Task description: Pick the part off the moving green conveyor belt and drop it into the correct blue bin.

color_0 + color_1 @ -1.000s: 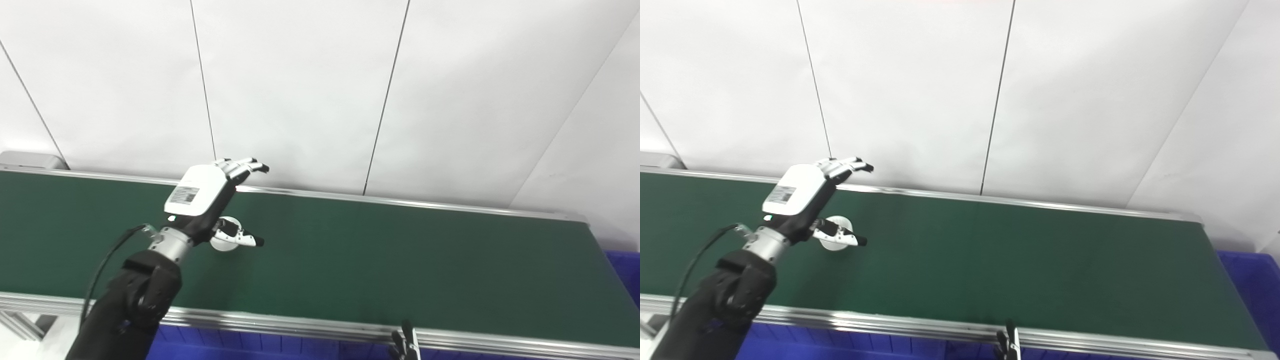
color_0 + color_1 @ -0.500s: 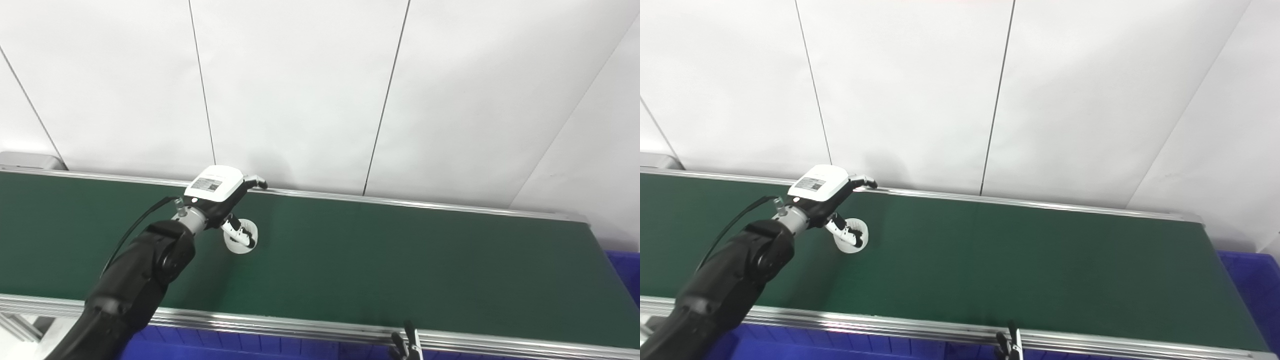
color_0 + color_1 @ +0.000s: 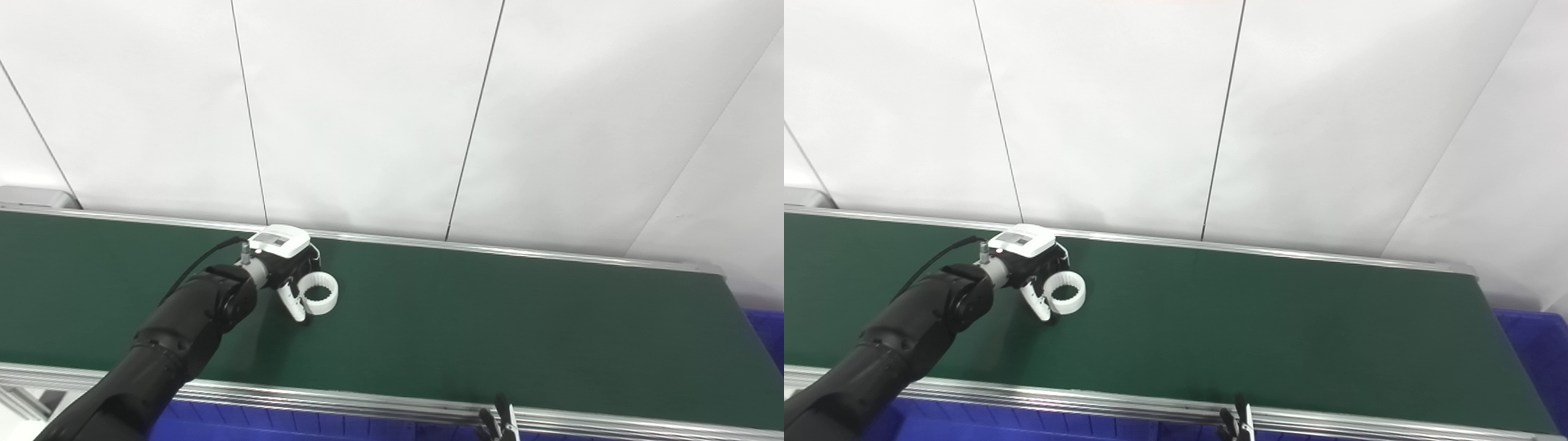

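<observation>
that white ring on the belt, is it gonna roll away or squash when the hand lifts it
The white ring lies flat on the green belt, so it probably won't roll unless tipped on edge. It looks like thin-walled moulded plastic with a toothed inner face: likely light and fairly stiff, though a hard squeeze might flex it. The left robot hand touches its rim, where smooth plastic could slip.

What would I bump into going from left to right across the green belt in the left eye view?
black robot arm → left robot hand → white ring → a long bare stretch of green belt → blue bin at the far right edge.
</observation>
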Controlling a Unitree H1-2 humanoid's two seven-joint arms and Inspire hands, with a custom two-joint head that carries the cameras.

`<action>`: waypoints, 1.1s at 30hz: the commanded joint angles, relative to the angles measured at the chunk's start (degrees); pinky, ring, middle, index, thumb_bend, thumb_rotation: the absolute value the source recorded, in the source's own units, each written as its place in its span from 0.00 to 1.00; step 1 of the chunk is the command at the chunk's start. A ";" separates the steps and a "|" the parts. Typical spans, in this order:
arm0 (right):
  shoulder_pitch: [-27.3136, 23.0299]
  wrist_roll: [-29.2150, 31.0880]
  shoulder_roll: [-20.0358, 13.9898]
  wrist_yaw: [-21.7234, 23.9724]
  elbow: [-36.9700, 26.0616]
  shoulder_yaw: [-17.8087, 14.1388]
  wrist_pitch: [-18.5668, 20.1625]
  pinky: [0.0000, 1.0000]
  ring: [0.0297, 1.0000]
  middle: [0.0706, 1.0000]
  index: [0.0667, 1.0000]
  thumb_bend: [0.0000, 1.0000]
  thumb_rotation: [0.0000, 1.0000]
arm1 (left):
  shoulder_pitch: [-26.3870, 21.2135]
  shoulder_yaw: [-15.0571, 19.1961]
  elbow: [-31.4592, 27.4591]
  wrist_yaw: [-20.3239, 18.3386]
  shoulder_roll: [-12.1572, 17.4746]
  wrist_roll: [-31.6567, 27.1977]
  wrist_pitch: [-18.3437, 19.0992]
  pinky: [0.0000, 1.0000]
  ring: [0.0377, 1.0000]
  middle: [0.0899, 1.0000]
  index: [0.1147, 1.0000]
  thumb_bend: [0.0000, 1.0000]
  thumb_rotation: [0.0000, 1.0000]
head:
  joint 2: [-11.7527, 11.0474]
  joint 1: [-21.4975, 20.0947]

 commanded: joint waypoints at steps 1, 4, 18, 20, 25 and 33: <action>3.44 -0.39 2.24 0.86 0.73 2.70 0.54 0.87 0.90 0.98 0.97 0.69 1.00 | 0.48 1.49 1.03 -2.32 -0.67 -4.78 -2.49 0.67 0.57 0.53 0.50 0.95 0.17 | -0.01 -0.03; 3.36 -0.71 2.29 0.58 0.77 2.83 0.54 0.87 0.90 0.98 0.97 0.69 1.00 | 3.13 5.08 3.51 -2.44 -1.93 -12.54 -8.74 0.64 0.53 0.51 0.43 0.57 0.08 | 0.07 -0.11; 2.39 0.12 2.82 0.76 1.87 2.76 0.54 0.86 0.90 0.97 0.96 0.71 1.00 | 10.91 11.25 6.28 -1.73 -7.57 -27.94 -16.81 0.32 0.37 0.40 0.44 0.52 0.00 | -0.53 -0.81; 2.29 -0.07 2.81 0.67 1.93 2.77 0.54 0.85 0.90 0.97 0.96 0.71 1.00 | 10.79 10.70 5.82 -1.95 -7.31 -27.74 -16.27 0.32 0.38 0.40 0.44 0.52 0.00 | -0.56 -0.79; 2.09 0.05 2.87 0.86 2.04 2.52 0.54 0.85 0.89 0.97 0.96 0.71 1.00 | 10.82 9.49 4.07 -1.59 -6.27 -27.10 -16.48 0.33 0.37 0.40 0.44 0.52 0.00 | -0.50 -0.67; 2.51 0.30 2.76 1.57 1.10 2.10 0.54 0.85 0.89 0.97 0.97 0.71 1.00 | 15.16 9.29 -7.89 -2.70 -2.89 -27.38 -14.74 0.27 0.31 0.37 0.45 0.52 0.00 | 0.42 -0.03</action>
